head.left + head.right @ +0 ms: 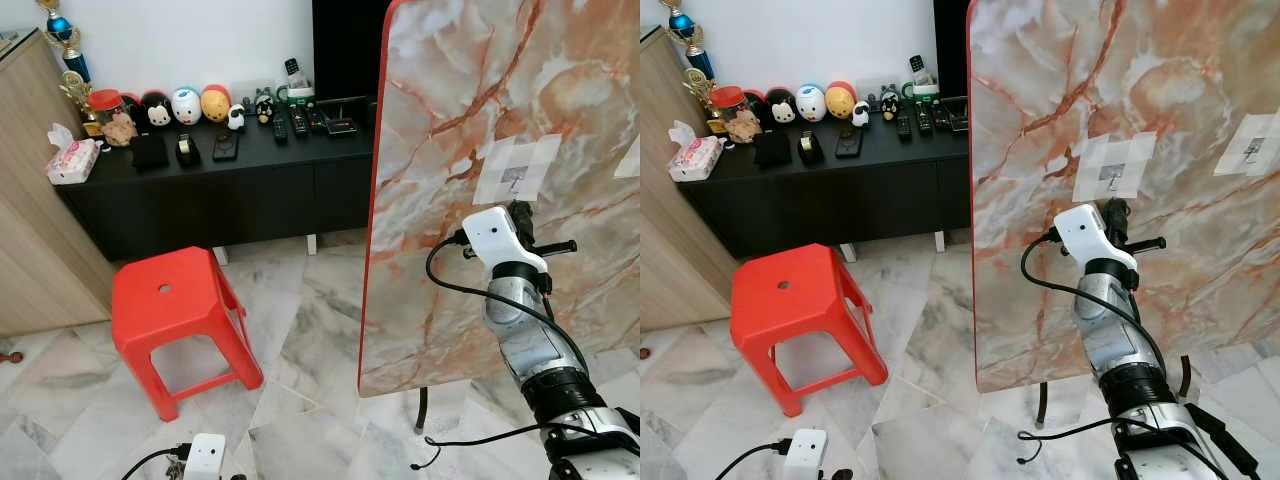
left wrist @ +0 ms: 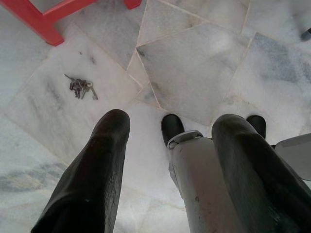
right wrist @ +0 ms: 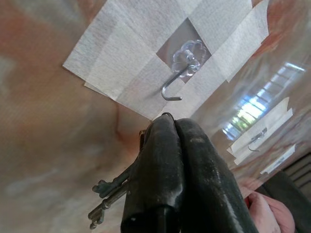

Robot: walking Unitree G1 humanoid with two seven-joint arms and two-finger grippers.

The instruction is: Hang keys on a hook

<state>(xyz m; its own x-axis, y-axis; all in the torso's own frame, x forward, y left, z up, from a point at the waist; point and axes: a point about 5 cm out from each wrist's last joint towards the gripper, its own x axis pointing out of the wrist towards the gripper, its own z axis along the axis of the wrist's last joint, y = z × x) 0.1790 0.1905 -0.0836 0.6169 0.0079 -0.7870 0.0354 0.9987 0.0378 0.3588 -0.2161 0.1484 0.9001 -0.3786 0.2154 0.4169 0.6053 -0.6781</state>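
Against the marble panel point(image 1: 450, 120), the head views show the right gripper point(image 1: 520, 215) raised just below one taped hook point(image 1: 514, 176); a second hook point(image 1: 1252, 147) sits farther right. Its wrist view shows fingers pinched on keys point(image 3: 109, 194). Another bunch of keys point(image 2: 80, 88) lies on the floor point(image 2: 204, 63) beyond the left gripper point(image 2: 170, 141), its fingers spread apart.

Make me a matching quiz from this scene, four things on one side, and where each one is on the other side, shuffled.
Things:
1. bunch of keys
2. keys
3. tissue pack
4. hook

Places:
A. taped to the marble board
B. lying on the floor tiles
C. pinched in the right hand
D. on the black cabinet

Pairs: 1-B, 2-C, 3-D, 4-A
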